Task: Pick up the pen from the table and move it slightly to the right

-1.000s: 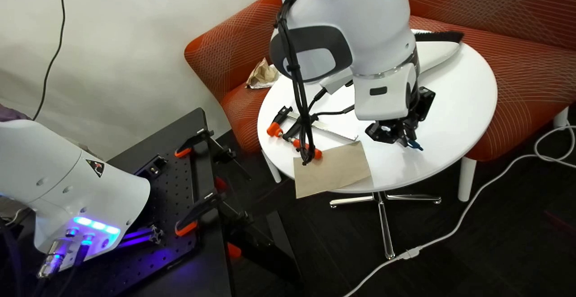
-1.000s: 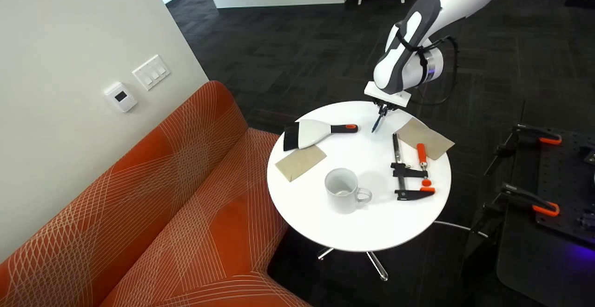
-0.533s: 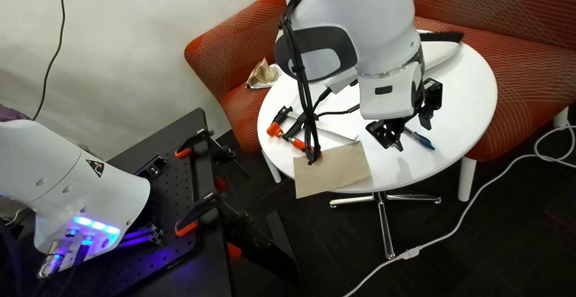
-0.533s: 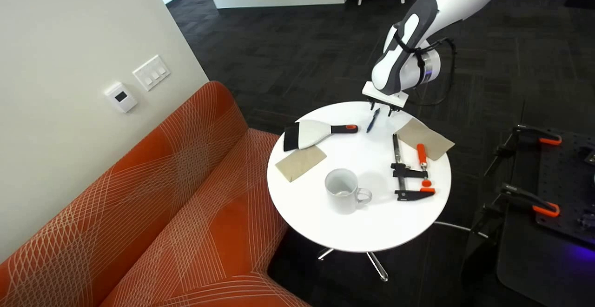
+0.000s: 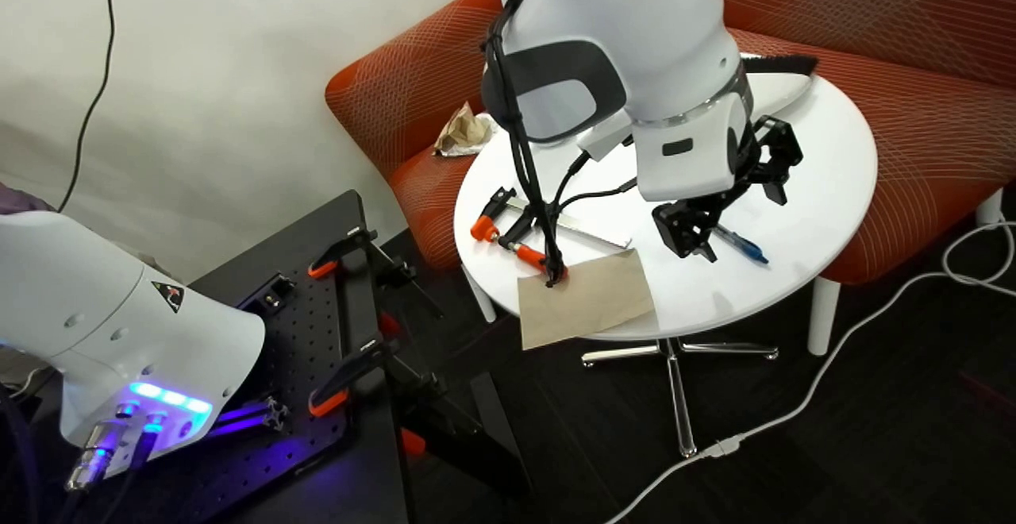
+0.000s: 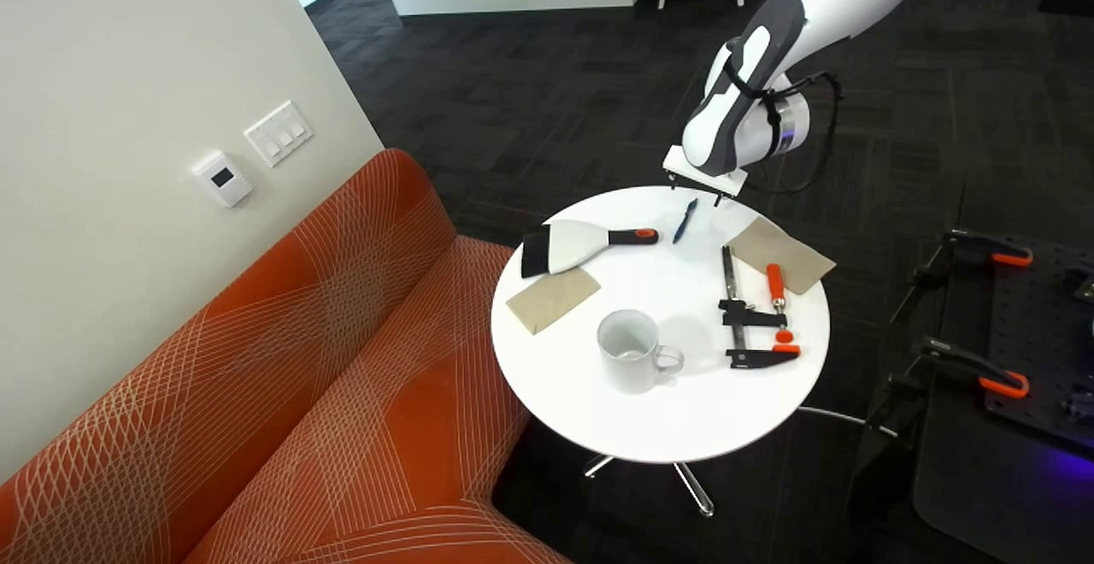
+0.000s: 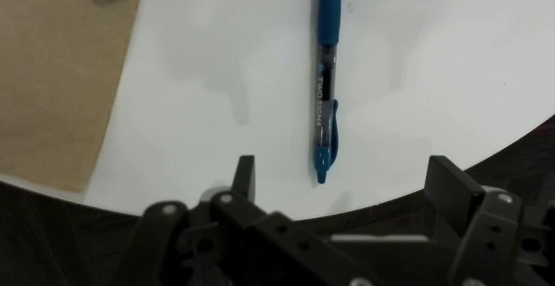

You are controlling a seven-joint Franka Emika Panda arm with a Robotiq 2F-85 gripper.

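The pen (image 7: 327,21), blue with a clear barrel and a clip, lies flat on the white round table (image 6: 547,384). In an exterior view the whole pen (image 6: 685,220) shows near the table's rim; elsewhere the pen (image 5: 743,247) is partly covered by the gripper. My gripper (image 7: 342,157) stands open above the tabletop, jaws wide apart. Nothing is between its fingers (image 7: 453,190); in the wrist view the pen's clip end points into the gap, without contact. Both exterior views show the gripper (image 5: 740,226) raised over the pen.
A brown paper piece (image 7: 56,82) lies beside the pen, with an orange-handled clamp (image 6: 737,325) close by. Also on the table are a white mug (image 6: 628,359), a white brush-like tool (image 6: 574,243) and another brown piece (image 6: 554,299). An orange sofa (image 6: 342,359) borders the table.
A second ago the gripper was closed at the pen's end. Its fingers have since spread and let go of the pen, and the gripper has risen a little. The pen now rests on the table.
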